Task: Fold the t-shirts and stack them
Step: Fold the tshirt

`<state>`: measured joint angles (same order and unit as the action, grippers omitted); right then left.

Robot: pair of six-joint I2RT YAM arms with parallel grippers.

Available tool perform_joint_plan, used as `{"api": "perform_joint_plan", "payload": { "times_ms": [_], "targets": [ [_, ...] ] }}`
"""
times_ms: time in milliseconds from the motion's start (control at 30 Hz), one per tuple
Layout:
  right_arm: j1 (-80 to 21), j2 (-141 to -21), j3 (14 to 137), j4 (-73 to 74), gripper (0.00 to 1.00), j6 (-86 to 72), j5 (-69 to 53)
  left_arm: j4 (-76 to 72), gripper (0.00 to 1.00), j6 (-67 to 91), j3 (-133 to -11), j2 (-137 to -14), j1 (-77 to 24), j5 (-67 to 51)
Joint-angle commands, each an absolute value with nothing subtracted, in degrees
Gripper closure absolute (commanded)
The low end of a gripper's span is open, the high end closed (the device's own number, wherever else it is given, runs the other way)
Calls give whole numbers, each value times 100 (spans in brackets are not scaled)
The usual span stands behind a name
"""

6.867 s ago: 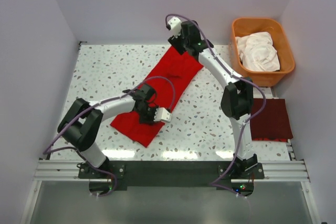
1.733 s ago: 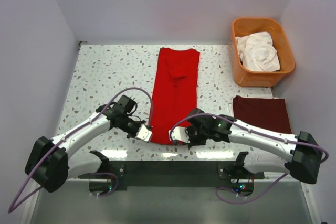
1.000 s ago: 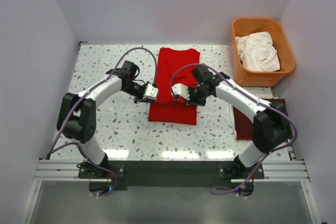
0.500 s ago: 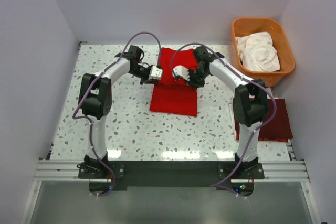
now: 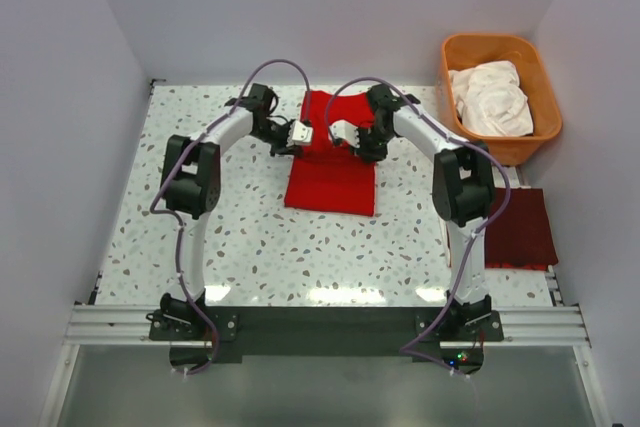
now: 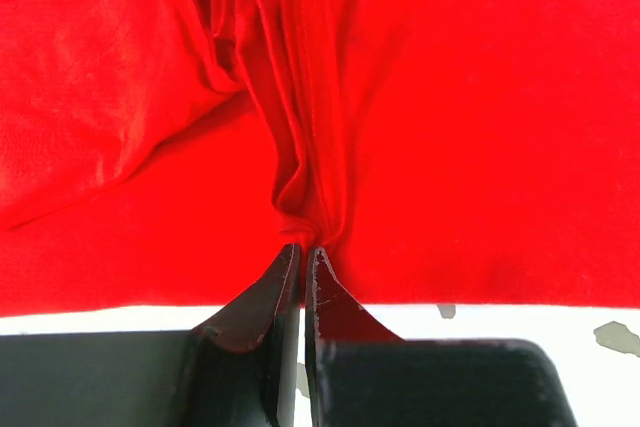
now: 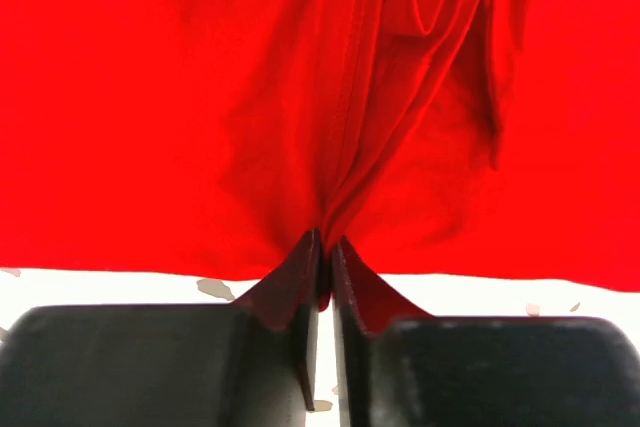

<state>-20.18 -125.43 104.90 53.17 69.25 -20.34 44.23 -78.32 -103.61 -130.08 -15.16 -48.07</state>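
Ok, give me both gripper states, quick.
Left gripper: shut on the red t-shirt.
Right gripper: shut on the red t-shirt too.

Speckled table (image 5: 220, 237) (pale lilac walls (image 5: 300, 7))

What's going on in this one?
Two arms are folding a red shirt on the table. The left claw and right claw are each shut on a bunched pinch of its fabric, at opposite side edges about midway along the shirt. A dark red shirt lies folded flat at the table's right edge, and white clothes sit in the orange basket.
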Motion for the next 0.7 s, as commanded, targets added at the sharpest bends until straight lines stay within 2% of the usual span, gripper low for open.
{"api": "perform_joint_plan", "payload": {
  "times_ms": [0,33,67,100,133,167,200,233,267,367,467,567,667],
  "targets": [
    [-2013,-12533,10784,4976,81,6804,-1943,3966,96,-7428,-10450,-12938,-1380,-4746],
    [-2004,-12533,10810,4905,73,6707,-1855,3868,88,-7261,-10441,-12911,-1362,-4729],
    [-1995,-12472,10819,4826,65,6619,-1767,3702,86,-6929,-10407,-12824,-1319,-4711],
    [-1969,-12402,10811,4634,61,6435,-1645,3657,85,-6821,-10371,-12762,-1275,-4702],
    [-1960,-12340,10811,4554,57,6338,-1600,3604,80,-6716,-10319,-12692,-1231,-4702],
    [-1943,-12262,10811,4501,48,6250,-1565,3412,76,-6463,-10118,-12483,-1135,-4711],
    [-1908,-12069,10784,4404,45,6049,-1477,3288,68,-6329,-9968,-12341,-1082,-4711],
    [-1916,-11980,10775,4412,44,5986,-1433,3139,61,-6180,-9793,-12183,-1029,-4702],
    [-1907,-11858,10758,4412,44,5907,-1407,2764,59,-5848,-9365,-11816,-915,-4720],
    [-1898,-11339,10591,4587,46,5573,-1564,2286,56,-5546,-8448,-11060,-756,-4860],
    [-2003,-10794,10135,4904,49,5327,-1880,2774,55,-6332,-7781,-10514,-782,-5158],
    [-2337,-10276,9205,4799,54,5177,-1924,3215,54,-7064,-7235,-10223,-957,-5212],
    [-2889,-9924,8178,4527,55,4853,-1881,3323,53,-7637,-6751,-10038,-1168,-5168]
  ]
}}
